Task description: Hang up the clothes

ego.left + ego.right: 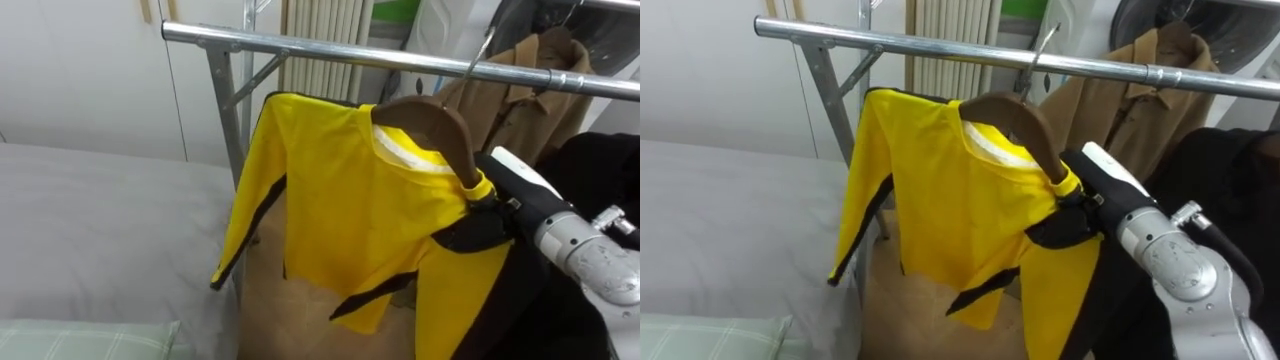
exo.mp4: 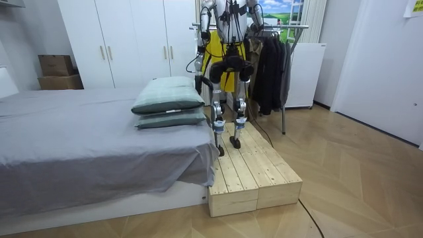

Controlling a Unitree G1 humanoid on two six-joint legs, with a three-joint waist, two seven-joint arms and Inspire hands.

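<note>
yellow shirt: light, soft, limp; steer it by the stiff wooden hanger, taking hold near its hook | shirt hangs from the hanger just under the rail, its shoulder meeting your right hand at the hanger's end, its body left of and below the fingers | fingers lost against the cloth, cannot tell their grip | left hand at the robot's side, too small to read

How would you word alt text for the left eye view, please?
A yellow shirt with black trim hangs on a wooden hanger at a metal clothes rail, the robot's right hand at its shoulder. A tan coat hangs beyond; a grey bed lies left.
</note>
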